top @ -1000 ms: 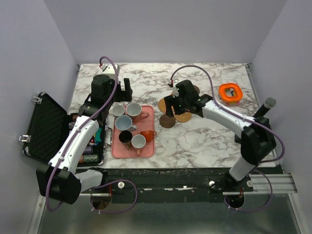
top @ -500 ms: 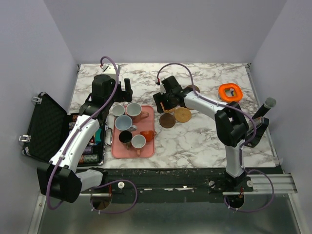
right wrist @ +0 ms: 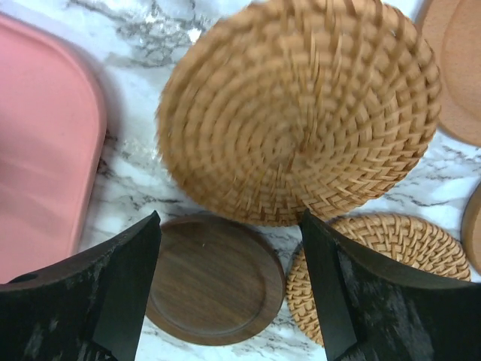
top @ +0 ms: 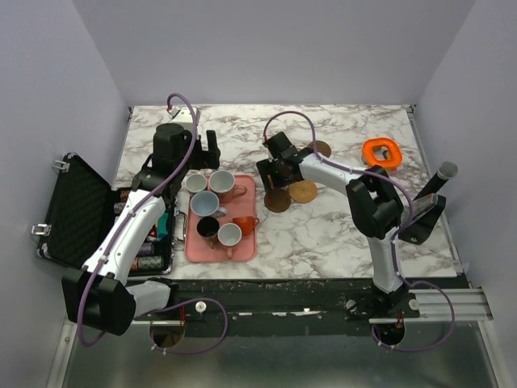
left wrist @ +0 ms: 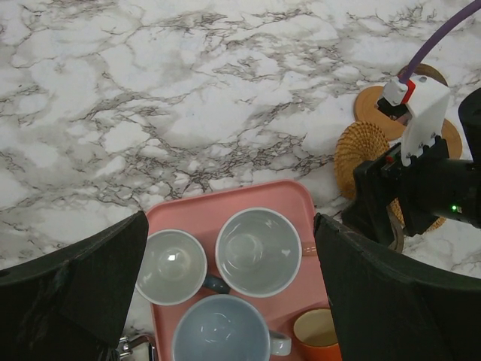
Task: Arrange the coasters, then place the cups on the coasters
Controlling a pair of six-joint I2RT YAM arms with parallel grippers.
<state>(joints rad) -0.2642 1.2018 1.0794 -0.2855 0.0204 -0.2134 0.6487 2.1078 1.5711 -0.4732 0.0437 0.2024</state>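
Just off the tray's 3 o'clock side, I have the right gripper (right wrist: 229,226) low over the coasters (top: 304,191), its fingers spread wide and gripping nothing. Beneath it lies a woven coaster (right wrist: 301,113), with a dark wooden coaster (right wrist: 214,280) just at its 7 o'clock and a second woven one (right wrist: 376,263) at its 5 o'clock. All six cups (top: 204,203) sit on the pink tray (right wrist: 37,150). My left gripper (left wrist: 231,222) hangs released above the tray's 12 o'clock end, over the pink cup (left wrist: 258,252) and a grey-white cup (left wrist: 171,267).
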